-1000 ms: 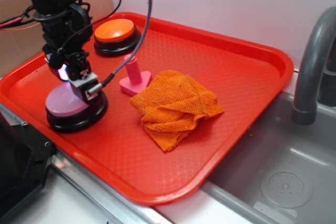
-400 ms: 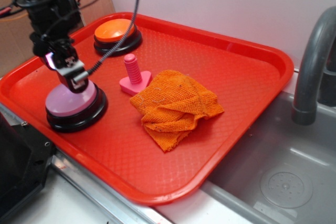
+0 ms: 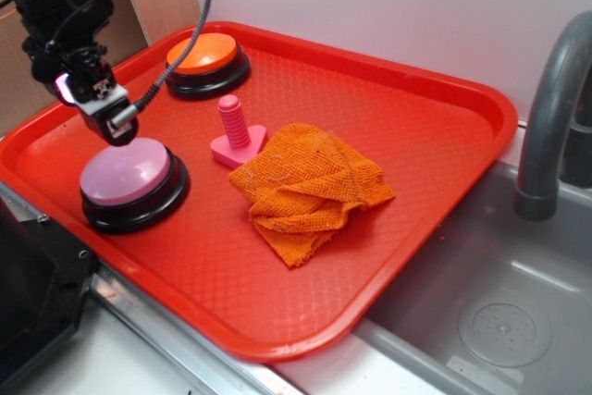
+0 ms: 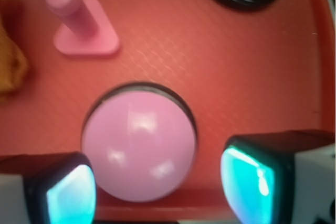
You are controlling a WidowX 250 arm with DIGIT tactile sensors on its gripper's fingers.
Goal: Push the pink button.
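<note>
Where the red plastic tray (image 3: 435, 219) curves at its near left corner sits the pink button (image 3: 126, 173): smooth glossy pale lilac dome on a wider round black base, highlights visible on the dome in the wrist view. Gripper (image 3: 104, 113) hangs above and just behind the dome, clear of it, jaws spread apart with nothing between; in the wrist view the two black-framed fingers (image 4: 257, 179) with glowing cyan pads flank the dome's near edge on either side. Tray surface is fine diamond-embossed, with a raised rounded rim. Near the tray's middle lies a crumpled orange cloth (image 3: 310, 187), coarse open weave, folded loosely. Just beside its left edge, touching or nearly so, stands a small bright pink peg (image 3: 234, 127), ridged upright shaft on a flat rounded-triangular foot. Toward the far left corner is an orange button (image 3: 205, 60), same domed shape on a black base. Right of the tray, a grey sink basin (image 3: 499, 312) and a curved grey faucet (image 3: 553, 108).
</note>
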